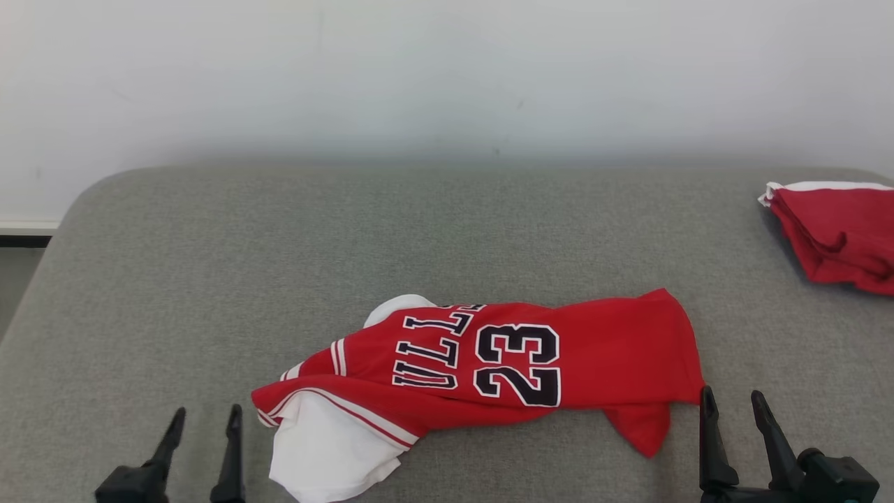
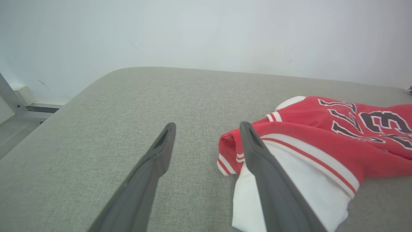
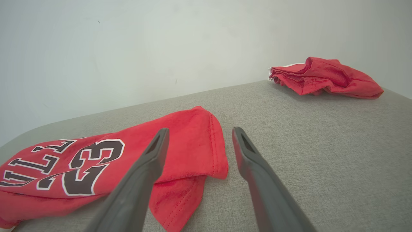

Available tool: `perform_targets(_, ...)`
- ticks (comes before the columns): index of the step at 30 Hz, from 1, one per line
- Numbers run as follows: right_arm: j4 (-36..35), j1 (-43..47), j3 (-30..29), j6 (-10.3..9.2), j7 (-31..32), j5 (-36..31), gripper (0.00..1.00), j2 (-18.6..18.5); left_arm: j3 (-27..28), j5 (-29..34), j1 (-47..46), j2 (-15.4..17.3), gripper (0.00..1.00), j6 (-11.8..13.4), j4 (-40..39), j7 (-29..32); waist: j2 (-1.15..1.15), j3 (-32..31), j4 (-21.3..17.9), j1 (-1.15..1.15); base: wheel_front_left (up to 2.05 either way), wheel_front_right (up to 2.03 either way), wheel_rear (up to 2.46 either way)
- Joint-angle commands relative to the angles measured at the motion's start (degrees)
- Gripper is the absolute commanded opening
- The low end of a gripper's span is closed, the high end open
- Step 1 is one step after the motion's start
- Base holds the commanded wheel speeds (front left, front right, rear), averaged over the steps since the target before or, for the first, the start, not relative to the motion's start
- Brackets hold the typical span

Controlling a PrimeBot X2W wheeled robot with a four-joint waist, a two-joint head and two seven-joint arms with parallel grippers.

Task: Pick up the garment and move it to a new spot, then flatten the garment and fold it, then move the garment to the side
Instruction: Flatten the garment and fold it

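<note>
**foldnoob:** so where are the claws at right now?

**gripgeek:** nearest us, the left gripper (image 1: 208,411) and right gripper (image 1: 733,394) both sit low with fingers spread, nothing in either. The red 23 jersey (image 1: 503,363) lies rumpled between them on the grey padded table (image 1: 279,265), long axis running left-right.

**foldnoob:** which arm's closer?

**gripgeek:** pretty even tbh. The white-lined end is just right of the left gripper, the red hem corner just left of the right one. I'd guess one end each for flattening. Far right, well apart, sits a folded red garment (image 1: 838,237).
</note>
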Motion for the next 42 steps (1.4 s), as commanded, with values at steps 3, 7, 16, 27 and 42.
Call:
perform_targets(3, -0.1, 1.1, -0.4, -0.13, -0.3, 0.2, 1.00, 0.4, 4.5, 3.5, 4.6, -0.6, 1.00, 2.0, -9.6, -0.2, 0.00, -1.8, 1.9, 0.00, 0.00, 0.00, 0.00)
perform_targets(7, -0.2, 1.6, -0.4, -0.13, -0.1, 0.2, 1.00, 0.4, 8.4, 7.1, 8.2, -1.5, 1.00, 2.6, -17.4, -0.2, 0.00, -2.4, 2.2, 0.00, 0.00, 0.00, 0.00)
perform_targets(16, 0.4, 2.2, -0.3, -0.13, 0.4, 1.0, 1.00, -0.3, 11.0, 12.8, 12.5, -5.2, 1.00, 0.1, -25.6, -0.2, 0.00, -3.1, 1.5, 0.00, 0.00, 0.00, 0.00)
perform_targets(27, 2.2, -3.7, 4.0, -0.13, 4.9, 1.3, 1.00, -6.2, 13.0, 14.2, 13.3, -7.4, 1.00, -1.9, -23.3, -0.2, 0.00, -3.4, -0.1, 0.00, 0.00, 0.00, 0.00)
perform_targets(42, 21.2, -26.1, 12.2, -0.13, 16.2, 5.0, 1.00, -17.8, 12.3, 15.2, 9.3, -9.8, 1.00, -4.6, -20.8, -0.2, 0.00, -0.3, 3.9, 0.00, 0.00, 0.00, 0.00)
